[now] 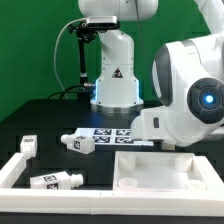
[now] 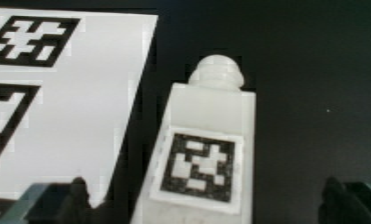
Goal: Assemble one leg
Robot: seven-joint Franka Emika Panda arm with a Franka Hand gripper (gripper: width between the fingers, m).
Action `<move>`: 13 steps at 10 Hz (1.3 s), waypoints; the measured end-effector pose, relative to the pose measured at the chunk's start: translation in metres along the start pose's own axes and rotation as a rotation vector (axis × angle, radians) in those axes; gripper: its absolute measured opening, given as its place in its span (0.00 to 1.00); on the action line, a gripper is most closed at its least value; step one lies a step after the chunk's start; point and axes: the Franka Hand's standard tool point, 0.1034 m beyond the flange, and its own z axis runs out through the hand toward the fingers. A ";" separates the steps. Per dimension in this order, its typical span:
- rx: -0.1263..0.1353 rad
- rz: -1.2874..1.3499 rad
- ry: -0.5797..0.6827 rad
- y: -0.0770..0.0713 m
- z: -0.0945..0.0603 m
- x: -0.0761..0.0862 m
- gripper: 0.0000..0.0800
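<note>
Leg (image 2: 208, 140) is lying flat on the dark table (image 2: 315, 100), just beside the marker board (image 2: 57, 70), with its tag facing up and its rounded screw tip (image 2: 217, 70) pointing away from the camera. The gripper (image 2: 200, 205) is hovering over the leg's near end with its claw apart. One finger (image 2: 49, 205) is standing on the board side and the other on the far side. Neither seems to be touching the leg, though only the fingertips are showing.

The main risk, I think, is coming from the board side. The strip of table between leg and board is narrow, so a finger going down there may land on the board's edge and stop the claw above the leg. The leg is also lying a little slanted to the line of the fingers. A closing claw may therefore twist it or push it against the board instead of gripping it squarely.

On the side away from the board the table is bare, so room is open there. In the exterior view the claw is not showing. The panel (image 1: 165, 170) and a border bar (image 1: 20, 172) are lying in front of the board, well apart from it.
</note>
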 end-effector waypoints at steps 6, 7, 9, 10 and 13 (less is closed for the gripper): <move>0.007 -0.084 0.042 -0.001 -0.065 -0.006 0.36; 0.011 -0.108 0.054 0.000 -0.087 -0.009 0.36; 0.012 -0.112 0.171 -0.003 -0.122 -0.015 0.36; 0.011 -0.113 0.266 -0.006 -0.127 -0.013 0.36; 0.015 -0.106 0.494 -0.006 -0.134 -0.006 0.36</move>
